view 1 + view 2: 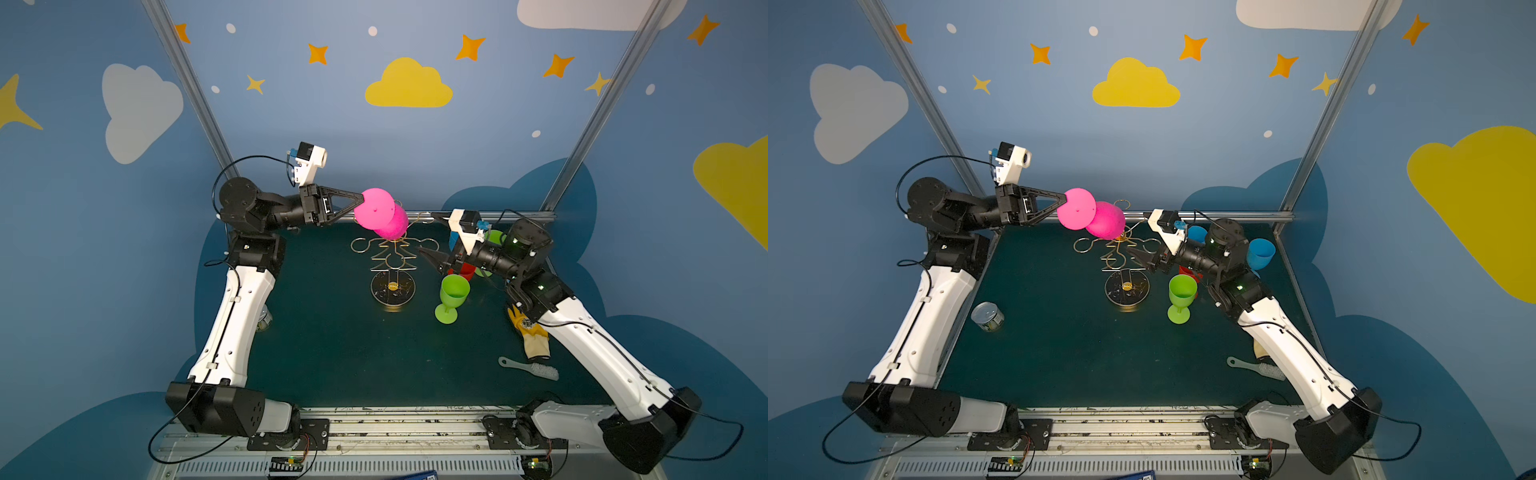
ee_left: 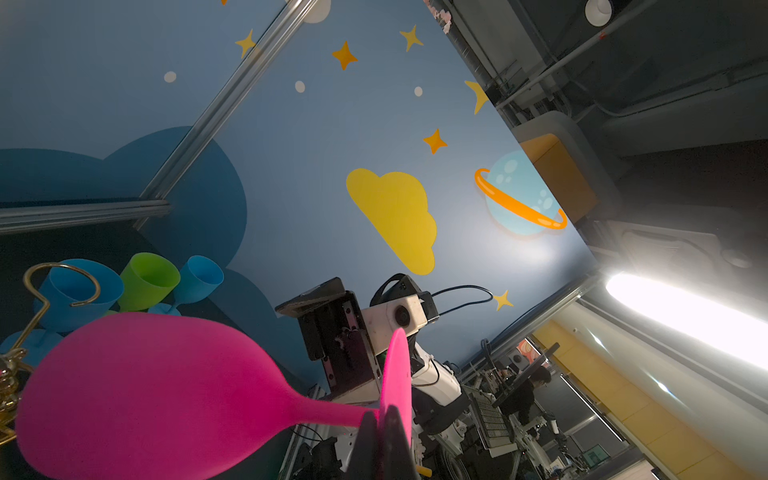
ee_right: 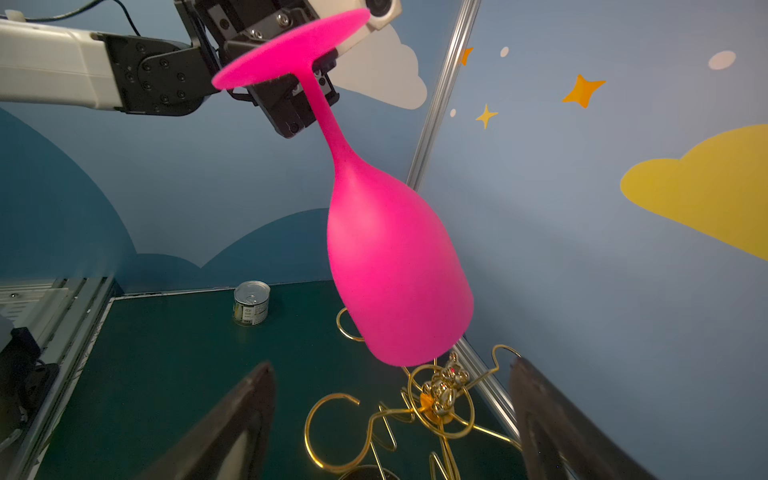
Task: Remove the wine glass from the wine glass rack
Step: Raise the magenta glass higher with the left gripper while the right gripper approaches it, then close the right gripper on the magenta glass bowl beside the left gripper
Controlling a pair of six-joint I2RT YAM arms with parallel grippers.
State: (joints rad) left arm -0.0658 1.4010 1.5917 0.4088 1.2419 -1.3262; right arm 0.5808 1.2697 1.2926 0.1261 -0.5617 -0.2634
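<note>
holding pink wine glass above the rack, right fingers released

left gripper (image 1: 362,200): fingers (image 2: 384,440) clenched on the edge of the foot of the pink wine glass (image 3: 399,270). the glass hangs upside down and tilted, foot uppermost, mouth downward. its rim sits just above the gold top ornament of the wine glass rack (image 3: 440,390). the stem is out of the rack's ring-ended arms. whether the rim touches the ring behind it cannot be told.

right gripper (image 1: 430,261): fingers (image 3: 232,424) spread wide, grasping nothing. it hovers beside the upper arms of the rack, pointed toward the glass.

the rack stands upright on its round dark base at the middle of the counter (image 1: 332,340).

containers: a green wine glass (image 1: 453,291) stands upright just right of the rack base, mouth upward. more glasses stand behind the right arm, among them a blue glass (image 1: 1260,253); their contents cannot be told. a tin can (image 1: 987,316) stands near the left arm, lid sealed.
</note>
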